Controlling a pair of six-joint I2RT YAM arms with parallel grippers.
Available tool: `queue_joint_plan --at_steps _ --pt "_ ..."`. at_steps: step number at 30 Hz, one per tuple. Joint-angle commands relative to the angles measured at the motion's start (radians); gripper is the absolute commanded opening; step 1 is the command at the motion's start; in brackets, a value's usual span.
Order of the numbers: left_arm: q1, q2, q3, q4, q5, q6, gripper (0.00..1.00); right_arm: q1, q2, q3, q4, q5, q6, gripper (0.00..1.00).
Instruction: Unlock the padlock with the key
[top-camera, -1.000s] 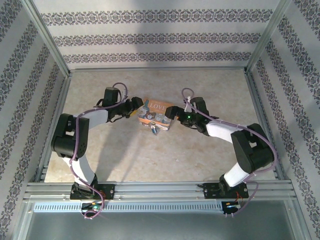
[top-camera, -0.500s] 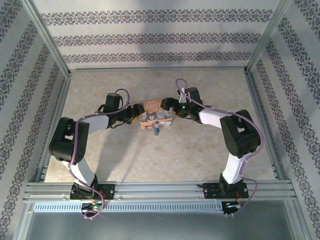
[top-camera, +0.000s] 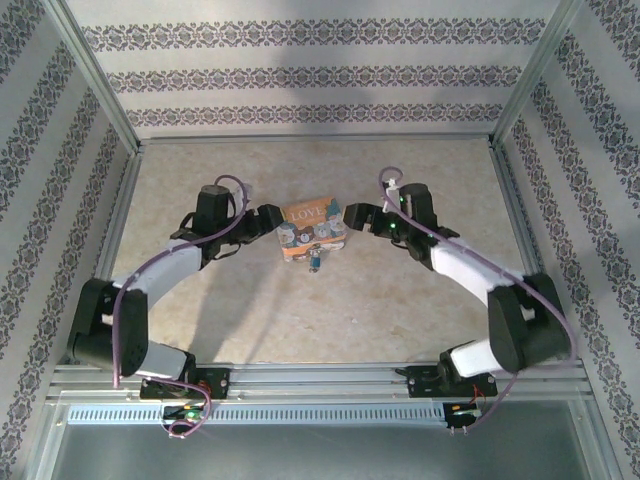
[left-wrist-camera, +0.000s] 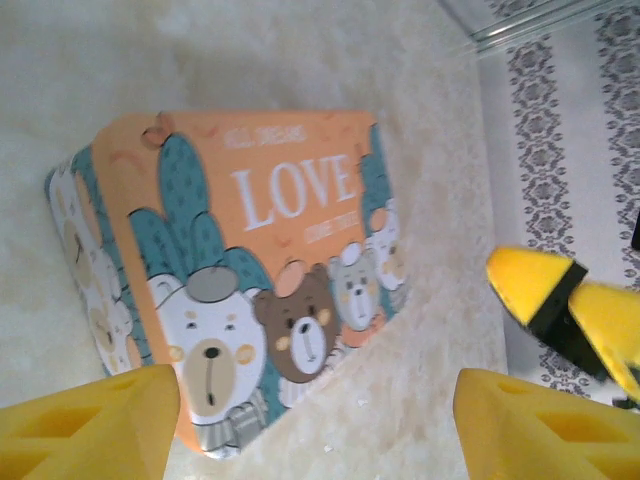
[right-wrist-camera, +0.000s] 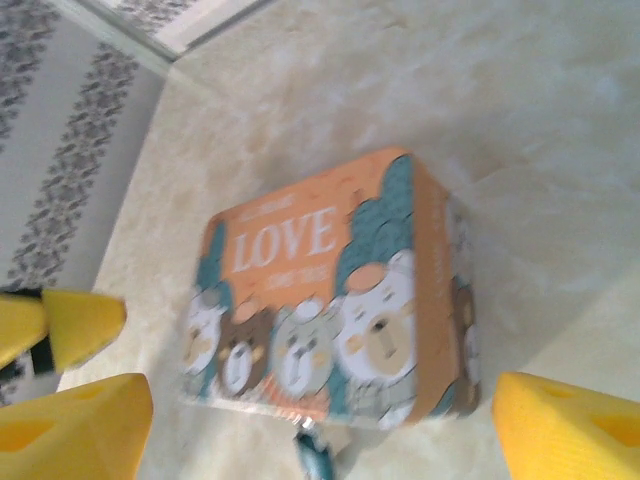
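There is an orange tin box lettered "LOVE" with cartoon bears, lying mid-table. It also shows in the left wrist view (left-wrist-camera: 250, 270) and the right wrist view (right-wrist-camera: 330, 300). The key (top-camera: 314, 262) has a teal head and sits against the box's near edge; its silvery end meets that edge (right-wrist-camera: 316, 458). My left gripper (top-camera: 268, 222) stands open just left of the box, with the box in view between its yellow fingers (left-wrist-camera: 100, 425). My right gripper (top-camera: 352, 217) is open just right of the box, not touching it. Neither holds anything.
Patterned walls on metal frame posts (top-camera: 118, 130) close off the back and both sides. A metal rail (top-camera: 320, 380) runs along the near edge by the arm bases. Bare beige table (top-camera: 320, 320) lies in front of the box.
The right gripper has drawn back to the right, off the box, and its jaws have narrowed a little. The left arm has risen, with its gripper staying left of the box.
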Motion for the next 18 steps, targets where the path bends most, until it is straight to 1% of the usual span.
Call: queue_joint_plan --at_steps 1,5,8,12,15,18 --pt "-0.004 -0.030 0.071 -0.085 -0.008 0.078 0.71 0.095 -0.044 -0.082 0.011 0.023 0.001 0.83" --pt "-0.013 0.042 0.156 -0.049 0.099 0.052 0.67 0.213 -0.017 -0.128 0.099 0.090 0.053 0.75" --pt "-0.032 0.120 0.218 -0.030 0.135 0.043 0.65 0.256 0.046 -0.149 0.183 0.134 0.098 0.68" --pt "-0.068 0.227 0.311 -0.073 0.154 0.074 0.64 0.296 0.140 -0.142 0.240 0.185 0.123 0.60" --pt "-0.092 0.292 0.354 -0.075 0.159 0.083 0.64 0.314 0.211 -0.132 0.288 0.197 0.147 0.56" --pt "-0.103 0.335 0.371 -0.073 0.144 0.089 0.63 0.324 0.263 -0.122 0.316 0.206 0.159 0.53"
